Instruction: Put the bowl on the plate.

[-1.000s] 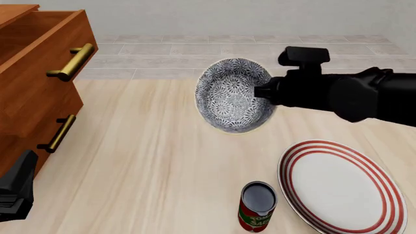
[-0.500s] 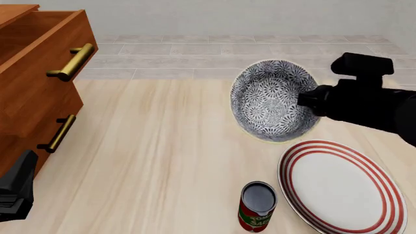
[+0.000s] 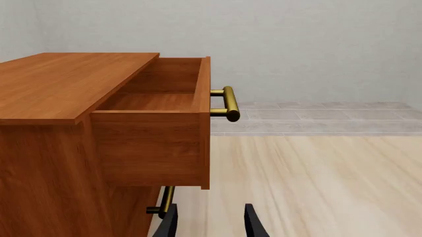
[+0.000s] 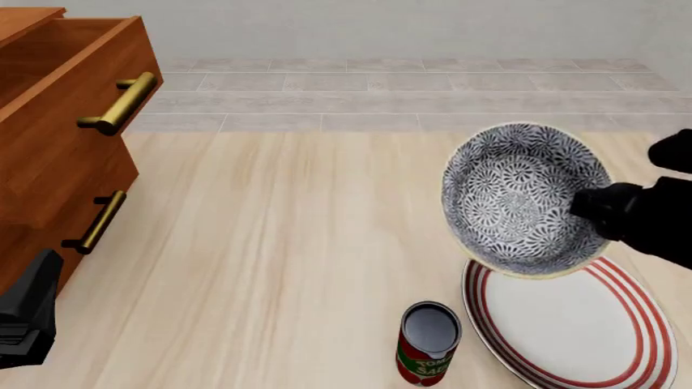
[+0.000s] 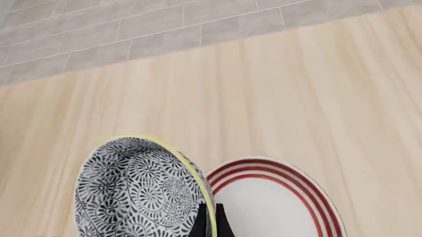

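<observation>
The grey-and-white floral bowl (image 4: 523,197) hangs tilted in the air, its lower edge over the far rim of the white, red-ringed plate (image 4: 568,324). My right gripper (image 4: 589,209) comes in from the right and is shut on the bowl's right rim. In the right wrist view the bowl (image 5: 135,190) fills the near side with the fingers (image 5: 199,223) pinching its yellowish rim, and the plate (image 5: 270,197) lies just to its right. My left gripper (image 3: 209,224) is open and holds nothing, low at the table's left beside the drawer unit (image 3: 86,143).
A red-and-green can (image 4: 429,342) stands upright just left of the plate near the front edge. The wooden drawer unit (image 4: 60,138) at the left has its top drawer (image 3: 161,128) pulled out, brass handles (image 4: 119,104) sticking toward the table.
The right arm has carried the bowl to the right and toward me, from the table's far middle to just above the plate's far rim. The left arm has stayed still.
</observation>
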### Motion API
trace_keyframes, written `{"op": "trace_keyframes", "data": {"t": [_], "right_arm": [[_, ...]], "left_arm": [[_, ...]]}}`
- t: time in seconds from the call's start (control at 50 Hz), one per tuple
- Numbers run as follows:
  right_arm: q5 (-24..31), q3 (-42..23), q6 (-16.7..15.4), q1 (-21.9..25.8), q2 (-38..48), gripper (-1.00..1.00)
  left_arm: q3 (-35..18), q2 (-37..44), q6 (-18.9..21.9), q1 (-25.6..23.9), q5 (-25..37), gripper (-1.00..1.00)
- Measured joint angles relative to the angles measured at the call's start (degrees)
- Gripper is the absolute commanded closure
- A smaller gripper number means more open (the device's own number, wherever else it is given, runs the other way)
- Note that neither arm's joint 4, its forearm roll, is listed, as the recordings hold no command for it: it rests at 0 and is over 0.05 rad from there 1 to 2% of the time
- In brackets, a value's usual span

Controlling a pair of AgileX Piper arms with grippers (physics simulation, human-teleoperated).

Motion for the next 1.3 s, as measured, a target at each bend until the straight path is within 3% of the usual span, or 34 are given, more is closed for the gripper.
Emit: {"op": "trace_keyframes", "data": {"t": [0.6, 1.3], "right_arm": [[9.9, 6.2, 1.1, -5.5, -14.8, 1.00], [11.4, 16.1, 3.7, -9.5, -22.5, 1.00]], "left_arm": [[0.0, 0.0, 0.0, 0.0, 0.0, -1.00], [0.0, 0.0, 0.0, 0.0, 0.0, -1.00]]}}
